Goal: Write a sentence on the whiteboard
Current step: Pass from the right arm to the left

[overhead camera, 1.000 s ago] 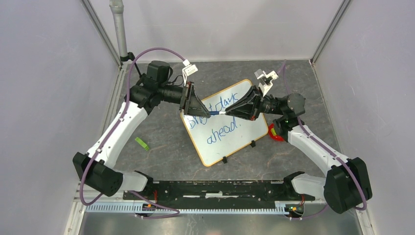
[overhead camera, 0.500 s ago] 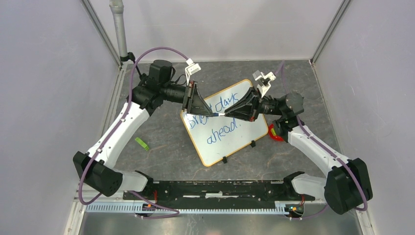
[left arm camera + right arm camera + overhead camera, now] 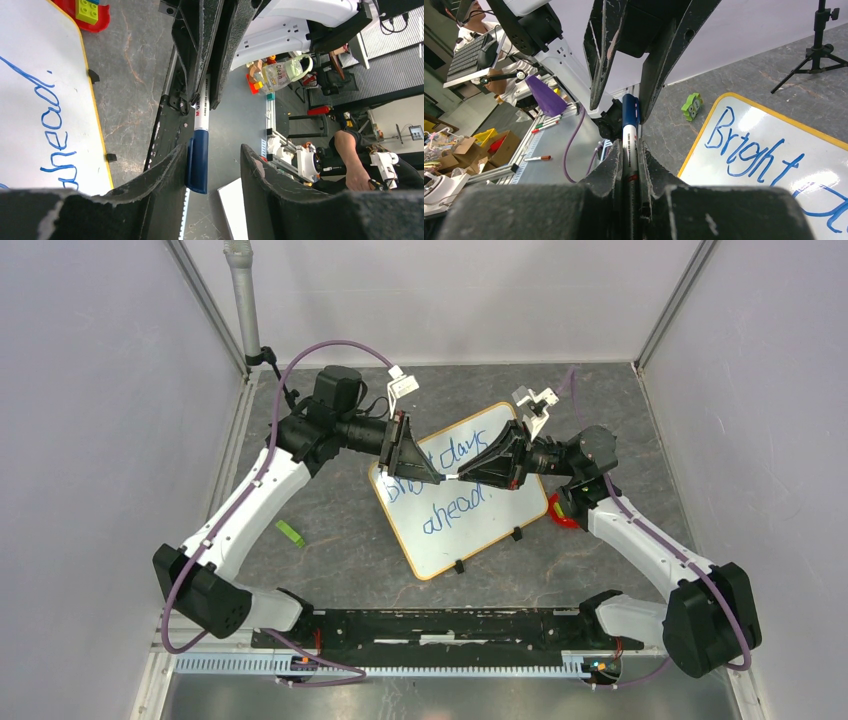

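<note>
- Sentence [image 3: 452, 502] "Bright days ahead." complete: blue, two lines, on the whiteboard [image 3: 480, 540]. Writing looks done.
- Above the board's upper-left part: right gripper [image 3: 630, 152] clamped on marker [image 3: 630, 132] barrel.
- Left gripper [image 3: 212, 160] parted around blue cap [image 3: 198, 160]; one finger touches it.
- Likely left: seat cap, set marker down.

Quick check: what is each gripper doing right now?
Left gripper: open, with the blue cap between its jaws, touching one finger and clear of the other.
Right gripper: closed, holding the marker.
</note>
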Robot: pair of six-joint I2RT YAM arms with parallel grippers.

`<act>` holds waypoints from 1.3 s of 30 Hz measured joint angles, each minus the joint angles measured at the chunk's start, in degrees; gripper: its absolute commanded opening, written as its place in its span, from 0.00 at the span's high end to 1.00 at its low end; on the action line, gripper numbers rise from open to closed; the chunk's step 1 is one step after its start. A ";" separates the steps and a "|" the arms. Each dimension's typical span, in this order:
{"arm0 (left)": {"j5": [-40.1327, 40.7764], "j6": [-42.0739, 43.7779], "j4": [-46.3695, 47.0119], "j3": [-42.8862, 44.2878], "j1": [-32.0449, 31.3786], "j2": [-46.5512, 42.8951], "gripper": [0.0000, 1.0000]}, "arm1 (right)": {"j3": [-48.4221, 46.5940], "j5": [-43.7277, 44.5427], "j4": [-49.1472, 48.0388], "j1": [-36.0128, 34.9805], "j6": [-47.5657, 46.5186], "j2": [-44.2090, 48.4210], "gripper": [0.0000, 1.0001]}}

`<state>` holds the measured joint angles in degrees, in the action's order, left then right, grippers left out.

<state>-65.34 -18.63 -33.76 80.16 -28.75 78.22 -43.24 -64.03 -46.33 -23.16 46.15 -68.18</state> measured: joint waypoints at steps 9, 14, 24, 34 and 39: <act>1.81 1.81 -3.08 0.00 -0.22 0.00 0.56 | 0.00 0.11 1.03 0.00 -0.61 0.00 1.00; 2.40 2.14 -3.87 0.00 -0.28 0.00 0.59 | 0.00 0.07 1.40 -0.04 -1.09 0.00 1.00; 3.74 3.45 -4.35 0.00 -1.05 0.52 0.96 | -0.28 -0.55 2.78 -0.11 -2.19 0.00 1.00; 3.45 3.48 -6.60 2.54 -1.86 3.04 0.97 | -1.01 -1.36 4.85 -0.33 -3.78 -0.02 1.00; 2.82 3.43 -7.32 2.89 -2.01 3.61 0.98 | -2.36 -2.19 7.98 -0.52 -5.86 -0.17 1.00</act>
<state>-62.52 -15.20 -41.08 83.05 -30.76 81.82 -45.60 -66.22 -38.35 -23.68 40.29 -68.36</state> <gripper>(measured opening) 0.210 0.136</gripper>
